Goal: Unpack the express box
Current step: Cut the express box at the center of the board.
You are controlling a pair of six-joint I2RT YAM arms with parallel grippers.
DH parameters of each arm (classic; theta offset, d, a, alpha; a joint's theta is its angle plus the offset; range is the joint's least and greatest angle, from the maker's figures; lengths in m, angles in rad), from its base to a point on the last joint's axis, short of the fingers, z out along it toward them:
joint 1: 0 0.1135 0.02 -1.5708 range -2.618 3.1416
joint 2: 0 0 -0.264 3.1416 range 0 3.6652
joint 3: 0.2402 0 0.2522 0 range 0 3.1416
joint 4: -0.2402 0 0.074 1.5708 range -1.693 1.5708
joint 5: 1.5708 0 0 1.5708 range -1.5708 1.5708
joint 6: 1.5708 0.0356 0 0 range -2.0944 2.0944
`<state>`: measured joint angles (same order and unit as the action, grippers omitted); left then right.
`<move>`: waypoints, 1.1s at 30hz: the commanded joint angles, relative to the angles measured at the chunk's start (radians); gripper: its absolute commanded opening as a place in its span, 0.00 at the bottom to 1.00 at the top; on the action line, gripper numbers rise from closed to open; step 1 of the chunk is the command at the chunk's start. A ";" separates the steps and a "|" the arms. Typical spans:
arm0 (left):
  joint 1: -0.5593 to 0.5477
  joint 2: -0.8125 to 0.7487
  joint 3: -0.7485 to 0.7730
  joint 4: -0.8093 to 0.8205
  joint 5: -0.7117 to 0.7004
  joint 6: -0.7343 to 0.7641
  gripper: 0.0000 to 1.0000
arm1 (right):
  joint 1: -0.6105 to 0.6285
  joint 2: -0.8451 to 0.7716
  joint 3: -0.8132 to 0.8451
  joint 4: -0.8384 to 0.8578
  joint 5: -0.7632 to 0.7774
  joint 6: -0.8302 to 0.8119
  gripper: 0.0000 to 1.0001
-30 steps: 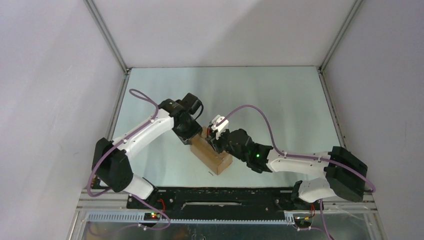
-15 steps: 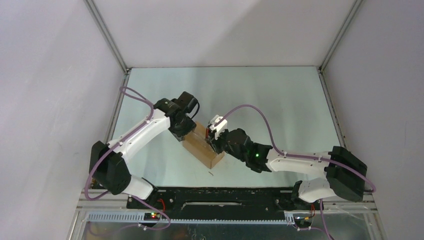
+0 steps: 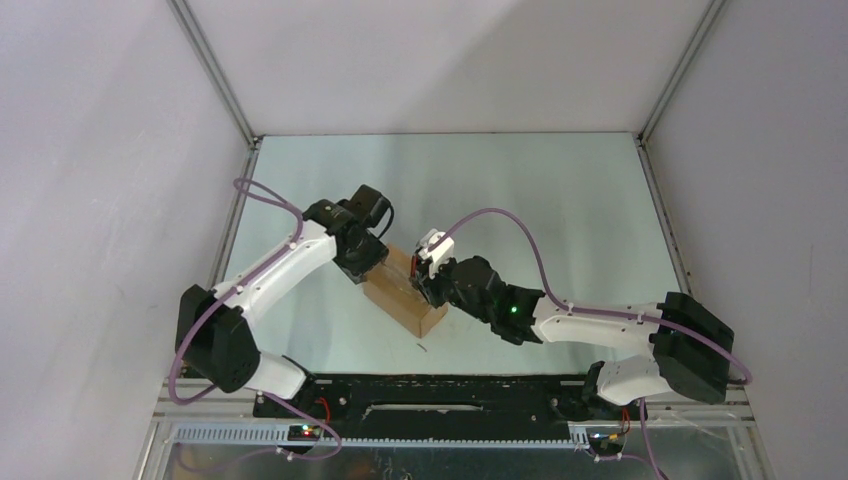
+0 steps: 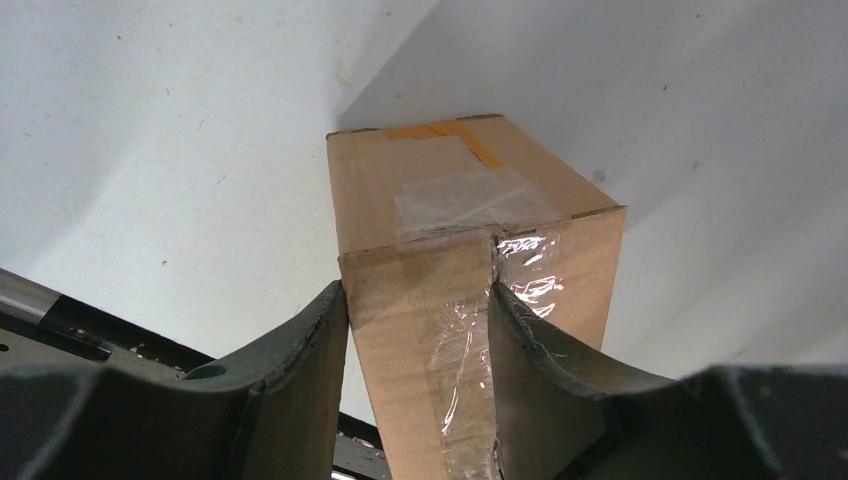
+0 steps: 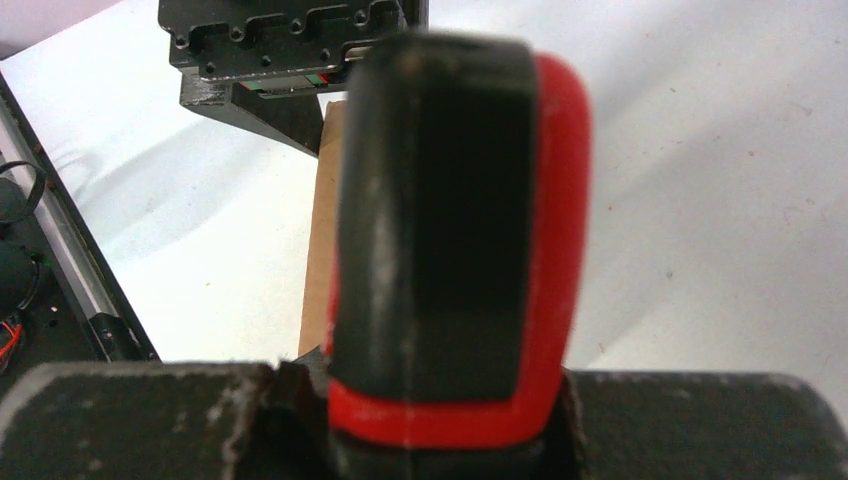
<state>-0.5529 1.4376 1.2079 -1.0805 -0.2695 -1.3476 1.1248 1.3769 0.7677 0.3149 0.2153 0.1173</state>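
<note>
The express box (image 3: 405, 300), a brown carton with clear tape, lies on the table between the two arms. In the left wrist view the express box (image 4: 470, 200) stands between my dark fingers (image 4: 300, 380), taped seam facing me. My left gripper (image 4: 418, 310) is shut on its end, and from above the left gripper (image 3: 368, 268) sits at the box's far-left end. My right gripper (image 5: 445, 420) is shut on a red-and-black utility knife (image 5: 450, 230), which fills its view. From above the right gripper (image 3: 430, 285) hovers at the box's right side.
A strip of the carton (image 5: 322, 230) and the left arm's black wrist (image 5: 290, 40) show behind the knife. The pale table (image 3: 560, 200) is walled by white panels with metal posts (image 3: 215, 70). A small dark scrap (image 3: 422, 347) lies near the front rail (image 3: 420, 385).
The left arm has pulled the box a little to the left and away from the front rail. The right gripper has shifted only slightly, still holding the knife by the box.
</note>
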 commanded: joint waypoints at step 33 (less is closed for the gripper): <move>0.131 -0.103 -0.118 0.058 -0.123 -0.024 0.00 | 0.023 -0.122 -0.076 -0.039 0.117 0.093 0.00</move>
<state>-0.4805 1.3647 1.1179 -1.0161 -0.2039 -1.3563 1.1435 1.3174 0.7238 0.3279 0.2703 0.2035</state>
